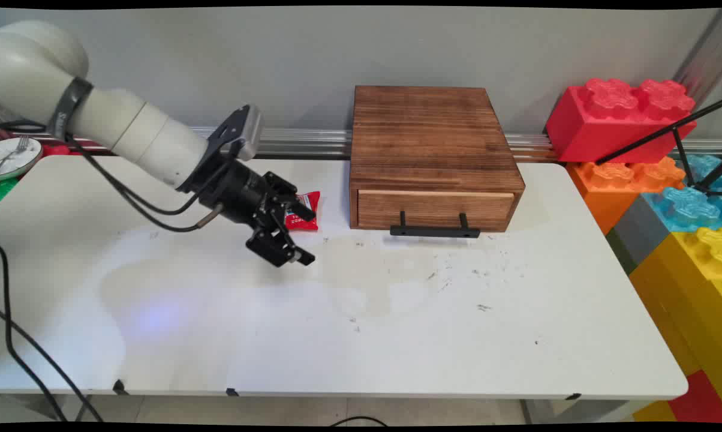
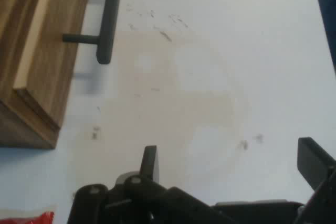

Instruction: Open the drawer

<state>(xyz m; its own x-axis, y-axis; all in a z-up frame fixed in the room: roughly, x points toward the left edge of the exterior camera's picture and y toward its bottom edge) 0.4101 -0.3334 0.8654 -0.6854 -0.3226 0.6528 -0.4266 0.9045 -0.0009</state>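
Black linkage fills the bottom of my hand view, and my gripper (image 1: 304, 235) hangs low over the white table (image 1: 397, 336) with its fingers (image 2: 149, 161) spread wide apart and nothing between them. Just behind it, touching the table, lies a small red packet (image 1: 304, 213), partly hidden by my upper finger in the main view and showing only as a red corner at the edge of the hand view. To the right of the packet stands a wooden drawer box (image 1: 433, 156), its drawer closed, with a black bar handle (image 1: 434, 230) on the front. Stained, scuffed tabletop lies open ahead of my fingers. Big coloured toy bricks (image 1: 655, 162) are stacked beyond the table's right end, and a plate with a fork (image 1: 13, 155) sits far left.
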